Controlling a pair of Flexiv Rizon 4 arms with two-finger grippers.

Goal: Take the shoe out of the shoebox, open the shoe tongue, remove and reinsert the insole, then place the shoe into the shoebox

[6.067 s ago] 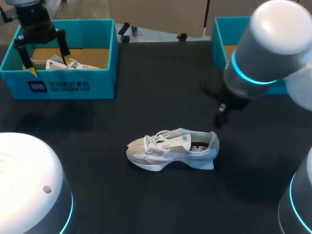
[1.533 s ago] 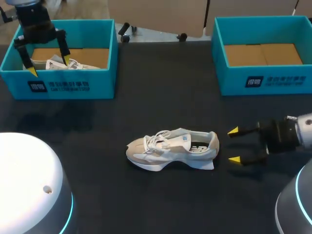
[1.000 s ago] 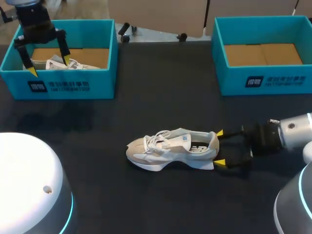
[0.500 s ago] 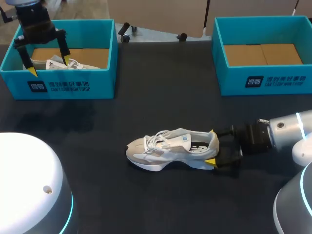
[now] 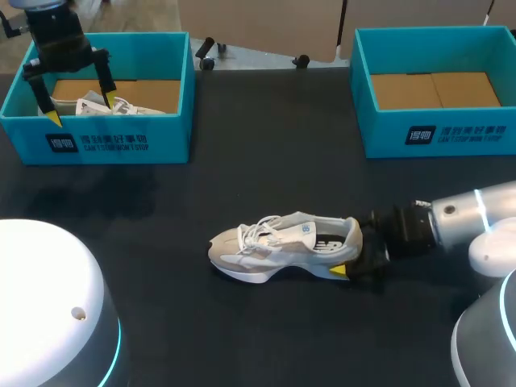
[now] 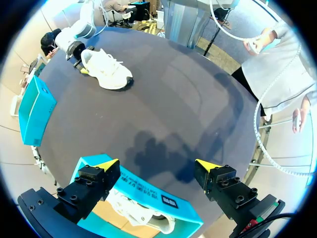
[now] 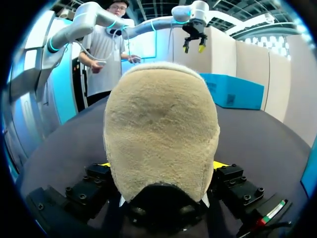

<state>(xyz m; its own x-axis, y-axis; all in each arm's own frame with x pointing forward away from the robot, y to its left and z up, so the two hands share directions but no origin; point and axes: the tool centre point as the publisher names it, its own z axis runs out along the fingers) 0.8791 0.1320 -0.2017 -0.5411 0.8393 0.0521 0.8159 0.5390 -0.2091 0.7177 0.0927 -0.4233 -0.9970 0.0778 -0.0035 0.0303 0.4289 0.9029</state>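
Observation:
A white and beige shoe lies on its sole in the middle of the black table, toe to the left. My right gripper is at its heel, open, with one finger on each side; only the near yellow tip shows. In the right wrist view the beige heel fills the gap between the fingers of the right gripper. Whether the fingers touch it I cannot tell. My left gripper hangs open over the left teal shoebox, holding nothing. In the left wrist view the left gripper stands above that box, far from the shoe.
A second white shoe lies inside the left box. An open teal shoebox with a bare cardboard floor stands at the back right. Black table surface stretches between the boxes and around the shoe.
My right gripper has come down and turned until its fingers straddle the heel. The shoe and the left arm have stayed put.

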